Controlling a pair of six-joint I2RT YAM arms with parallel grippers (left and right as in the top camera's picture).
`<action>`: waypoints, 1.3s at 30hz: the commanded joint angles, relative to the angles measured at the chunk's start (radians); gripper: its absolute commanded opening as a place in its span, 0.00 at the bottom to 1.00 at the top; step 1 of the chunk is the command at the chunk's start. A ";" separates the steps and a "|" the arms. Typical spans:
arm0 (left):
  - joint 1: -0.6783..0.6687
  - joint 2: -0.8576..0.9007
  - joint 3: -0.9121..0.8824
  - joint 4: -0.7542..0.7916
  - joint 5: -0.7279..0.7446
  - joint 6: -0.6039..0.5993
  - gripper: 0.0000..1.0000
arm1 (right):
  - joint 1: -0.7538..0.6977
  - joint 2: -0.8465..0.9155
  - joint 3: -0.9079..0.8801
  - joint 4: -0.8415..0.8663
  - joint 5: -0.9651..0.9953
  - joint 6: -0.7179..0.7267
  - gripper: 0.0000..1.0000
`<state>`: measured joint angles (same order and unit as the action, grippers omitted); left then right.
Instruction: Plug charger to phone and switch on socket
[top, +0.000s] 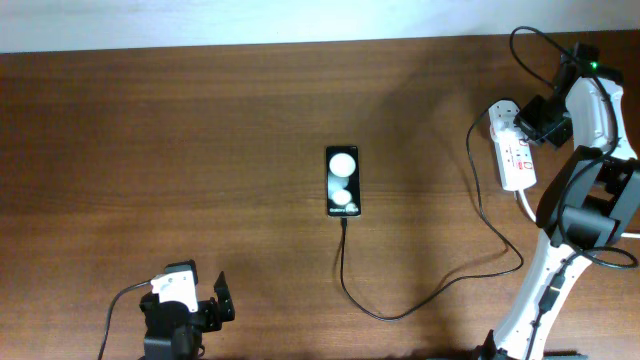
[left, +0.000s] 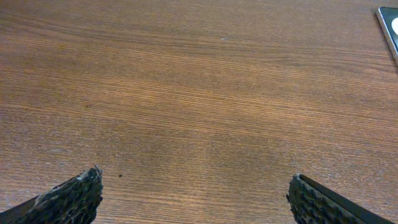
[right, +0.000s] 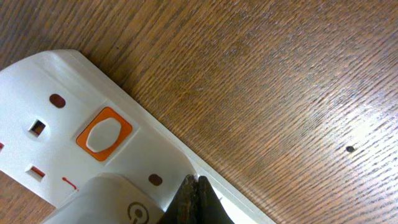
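Note:
The black phone lies flat at the table's middle, two white reflections on its screen; its edge shows at the top right of the left wrist view. The thin black charger cable runs from the phone's near end in a loop to the white socket strip at the far right. In the right wrist view the strip shows an orange switch and a white plug adapter. My right gripper is shut, its tips on the strip beside the adapter. My left gripper is open and empty over bare wood.
The left arm rests at the table's near left edge. The right arm stands along the right side, over the thick white cord. The table's far edge meets a pale wall.

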<state>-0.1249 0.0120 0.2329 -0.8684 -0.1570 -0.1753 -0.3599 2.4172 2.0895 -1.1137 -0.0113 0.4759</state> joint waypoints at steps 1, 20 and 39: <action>0.002 -0.004 -0.004 -0.002 0.006 0.013 0.99 | 0.072 0.028 -0.027 -0.062 -0.162 0.011 0.04; 0.002 -0.004 -0.004 -0.002 0.006 0.013 0.99 | -0.029 -0.195 0.137 -0.227 -0.037 0.034 0.04; 0.002 -0.004 -0.004 -0.002 0.006 0.013 0.99 | 0.035 -1.064 0.137 -0.116 -0.602 0.006 0.04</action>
<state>-0.1249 0.0120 0.2329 -0.8688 -0.1570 -0.1753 -0.3309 1.4425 2.2147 -1.2682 -0.4332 0.4492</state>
